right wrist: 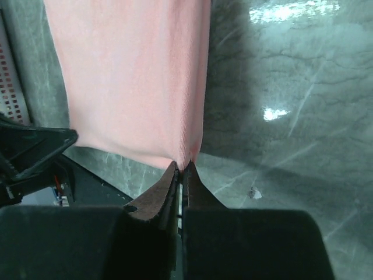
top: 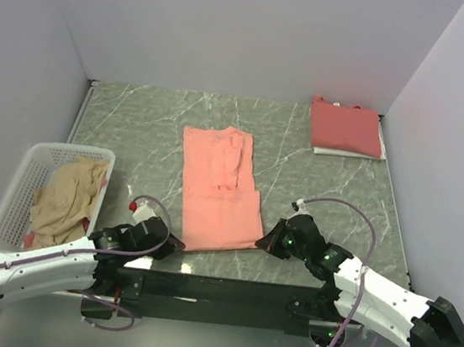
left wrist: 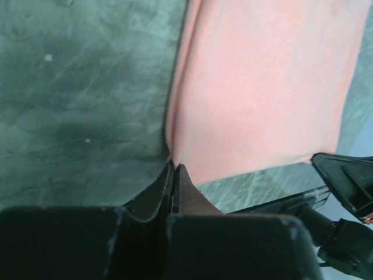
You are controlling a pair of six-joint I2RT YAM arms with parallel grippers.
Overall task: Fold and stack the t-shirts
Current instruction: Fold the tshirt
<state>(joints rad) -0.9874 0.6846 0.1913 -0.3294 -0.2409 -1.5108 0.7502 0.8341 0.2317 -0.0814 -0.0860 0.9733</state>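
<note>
Now left claw (top: 177, 245) and right claw (top: 262, 243) are each pinching a corner of the salmon shirt (top: 218, 184) stretching lengthwise ahead.

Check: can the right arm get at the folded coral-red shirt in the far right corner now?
Probably not yet. The right claw is shut on a near corner of the salmon shirt. Bare table lies between it and the coral-red shirt, so the path looks free once it lets go.

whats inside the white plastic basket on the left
A crumpled pale tan cloth t-shirt lies in the white plastic lattice basket, with a red sliver at its near end. Anything beneath the shirt is covered.
</note>
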